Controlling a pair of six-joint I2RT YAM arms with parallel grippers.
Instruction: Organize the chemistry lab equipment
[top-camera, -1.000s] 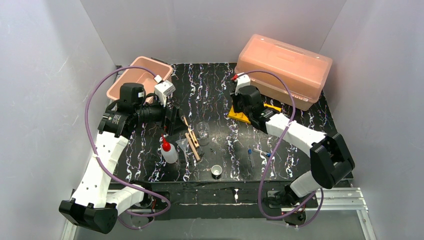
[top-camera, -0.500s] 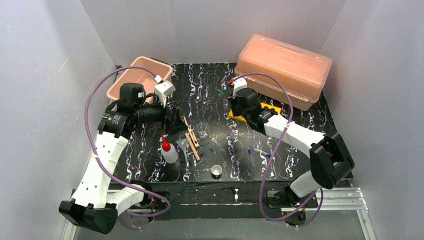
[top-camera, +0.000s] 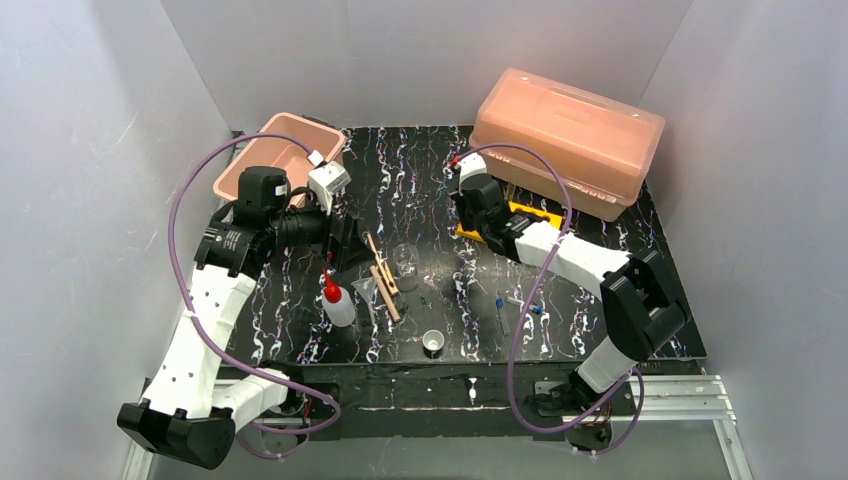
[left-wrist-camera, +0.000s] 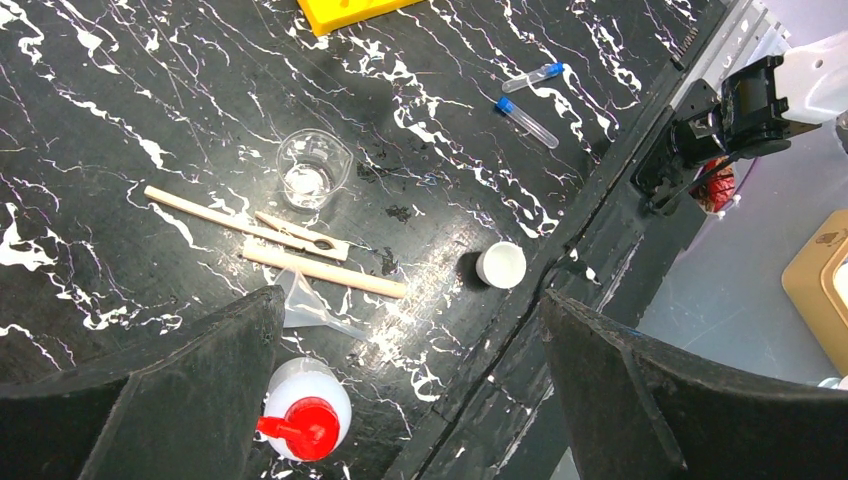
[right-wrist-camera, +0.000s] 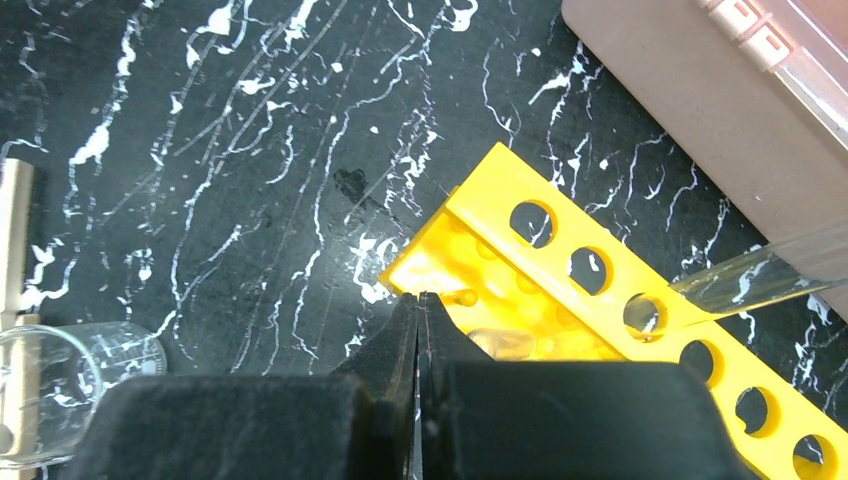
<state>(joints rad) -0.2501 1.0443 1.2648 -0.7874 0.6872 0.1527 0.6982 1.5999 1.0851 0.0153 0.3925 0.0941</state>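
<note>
your right jaws are pressed together at the corner of the yellow holed rack (right-wrist-camera: 560, 290) on the worktop (right-wrist-camera: 250, 150); your left jaws gape wide above the red-nozzled squeeze bottle (left-wrist-camera: 303, 400).

I'm watching the black marbled table (top-camera: 420, 170) carrying squeeze bottle (top-camera: 337, 303), wooden clamps (top-camera: 383, 275), beaker (top-camera: 406, 260), white cup (top-camera: 433, 342) and blue-capped tubes (top-camera: 503, 312) mid-frame. The yellow rack (right-wrist-camera: 440, 262) and pink lidded box (top-camera: 565, 135) are sitting upper right, pink bin (top-camera: 280, 150) upper left.

Two blue-capped tubes (left-wrist-camera: 528, 120), one beaker (left-wrist-camera: 313, 170)
</note>
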